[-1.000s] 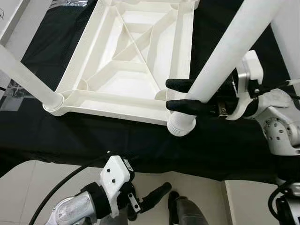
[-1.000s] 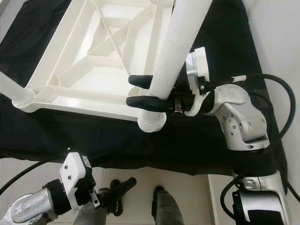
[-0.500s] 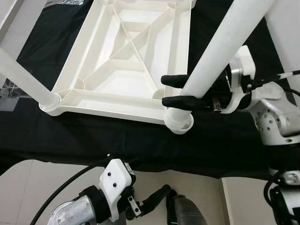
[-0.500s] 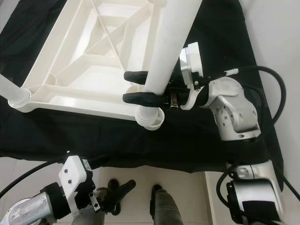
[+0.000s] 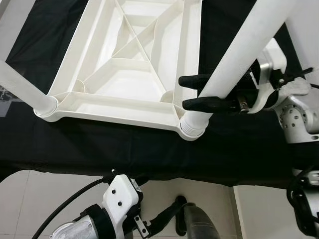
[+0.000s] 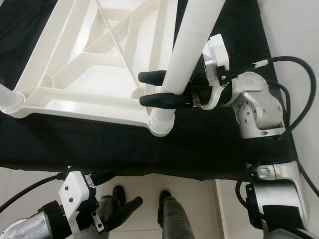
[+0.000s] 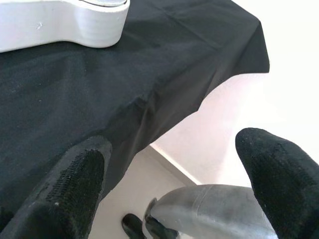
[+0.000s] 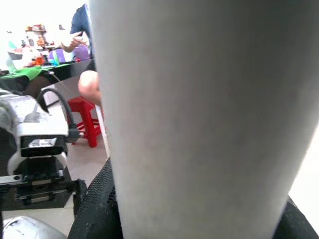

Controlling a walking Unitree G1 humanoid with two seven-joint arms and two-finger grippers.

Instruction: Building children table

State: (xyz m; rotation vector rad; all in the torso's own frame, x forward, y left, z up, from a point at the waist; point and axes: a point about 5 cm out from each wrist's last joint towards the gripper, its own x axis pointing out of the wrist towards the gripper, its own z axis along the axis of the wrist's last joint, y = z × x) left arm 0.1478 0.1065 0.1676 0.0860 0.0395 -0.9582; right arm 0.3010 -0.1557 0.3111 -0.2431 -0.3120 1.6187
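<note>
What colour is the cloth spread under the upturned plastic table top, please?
Plain black cloth, clearest in the left eye view.

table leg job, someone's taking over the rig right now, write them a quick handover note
Right gripper: shut on the white table leg, just above its threaded end.
Left gripper: open, idle, low over the floor by the black cloth's edge.
Tabletop: upside down on the cloth.
Done: near-left leg stands in its corner socket; the held leg's end sits at the near-right socket.
Left: whether it is fully seated cannot be told; check, then release.
</note>
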